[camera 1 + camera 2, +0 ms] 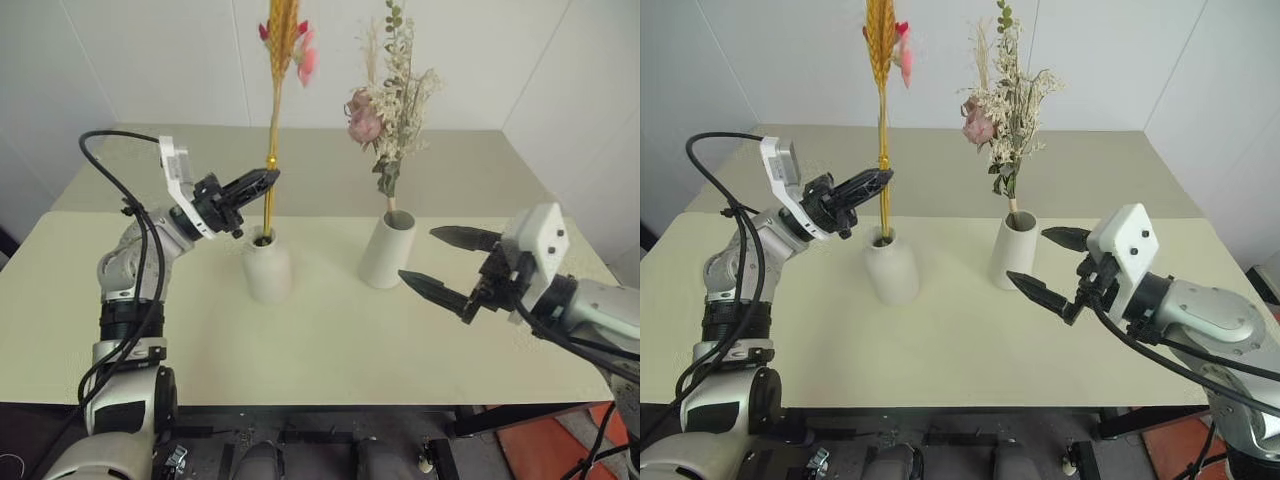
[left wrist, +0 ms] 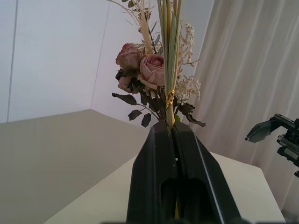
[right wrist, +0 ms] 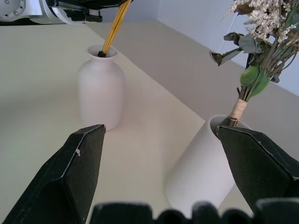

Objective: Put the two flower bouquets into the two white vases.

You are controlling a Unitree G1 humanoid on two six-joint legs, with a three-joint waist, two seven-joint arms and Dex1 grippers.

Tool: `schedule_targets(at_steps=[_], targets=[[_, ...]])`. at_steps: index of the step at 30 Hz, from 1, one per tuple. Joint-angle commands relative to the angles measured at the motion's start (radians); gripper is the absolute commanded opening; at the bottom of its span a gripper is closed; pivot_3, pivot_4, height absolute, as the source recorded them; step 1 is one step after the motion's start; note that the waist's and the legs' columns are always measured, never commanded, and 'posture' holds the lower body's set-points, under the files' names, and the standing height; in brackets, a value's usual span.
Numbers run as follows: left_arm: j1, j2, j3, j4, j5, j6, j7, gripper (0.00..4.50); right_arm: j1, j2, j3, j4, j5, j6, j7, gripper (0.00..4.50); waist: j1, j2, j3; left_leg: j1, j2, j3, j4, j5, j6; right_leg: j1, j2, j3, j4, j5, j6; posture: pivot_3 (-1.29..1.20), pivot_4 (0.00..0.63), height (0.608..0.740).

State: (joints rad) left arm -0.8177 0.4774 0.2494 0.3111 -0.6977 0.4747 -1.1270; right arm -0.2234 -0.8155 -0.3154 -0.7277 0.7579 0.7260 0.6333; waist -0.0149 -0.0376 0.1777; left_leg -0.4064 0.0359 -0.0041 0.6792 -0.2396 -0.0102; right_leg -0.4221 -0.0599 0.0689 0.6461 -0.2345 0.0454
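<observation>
Wheat bundle upright in bottle vase, left gripper pinching its stalks, rose bunch in cylinder vase, right gripper spread wide, wrist view showing twine on rose stems.

no readable text anywhere, no labels, no brand marks, no numbers, no signs, vases plain, table plain, walls plain, gripper housings unmarked
</observation>
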Motion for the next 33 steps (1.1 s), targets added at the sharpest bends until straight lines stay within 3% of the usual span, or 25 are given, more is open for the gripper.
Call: schedule_targets(at_steps=[1,13,22,33], targets=[[0.002,0.036,0.061,-0.048,-0.082,0.052,-0.024,0.69,-0.005,-0.013,-0.040,-0.023,0.002,-0.049,0.014,4.50,-0.001,0.000,0.000,0.000,0.000,0.000,0.000,0.000,0.000,0.000,0.000,0.000,0.000,0.000,0.000,0.00,0.150,0.740],[0.167,0.146,0.082,-0.204,-0.112,0.106,-0.041,4.48,-0.002,-0.032,-0.006,0.021,-0.038,-0.073,0.054,4.50,-0.002,0.000,0.000,0.001,0.000,0.000,0.000,0.000,0.000,0.000,0.000,0.000,0.000,0.000,0.000,0.00,0.150,0.740],[0.322,0.262,0.193,-0.351,-0.117,0.121,0.076,4.48,0.007,-0.065,-0.030,0.057,-0.049,-0.079,0.105,4.50,-0.003,0.000,0.000,0.001,0.001,0.000,0.000,0.000,0.000,0.000,0.000,0.000,0.000,0.000,0.000,0.00,0.150,0.740],[0.406,0.378,0.227,-0.484,-0.150,0.136,0.044,4.48,0.084,-0.200,-0.136,0.186,-0.104,-0.141,0.287,4.50,0.001,0.000,0.000,0.002,0.001,0.001,-0.001,0.000,0.000,0.001,0.000,0.000,0.000,-0.001,-0.001,0.00,0.150,0.740]])
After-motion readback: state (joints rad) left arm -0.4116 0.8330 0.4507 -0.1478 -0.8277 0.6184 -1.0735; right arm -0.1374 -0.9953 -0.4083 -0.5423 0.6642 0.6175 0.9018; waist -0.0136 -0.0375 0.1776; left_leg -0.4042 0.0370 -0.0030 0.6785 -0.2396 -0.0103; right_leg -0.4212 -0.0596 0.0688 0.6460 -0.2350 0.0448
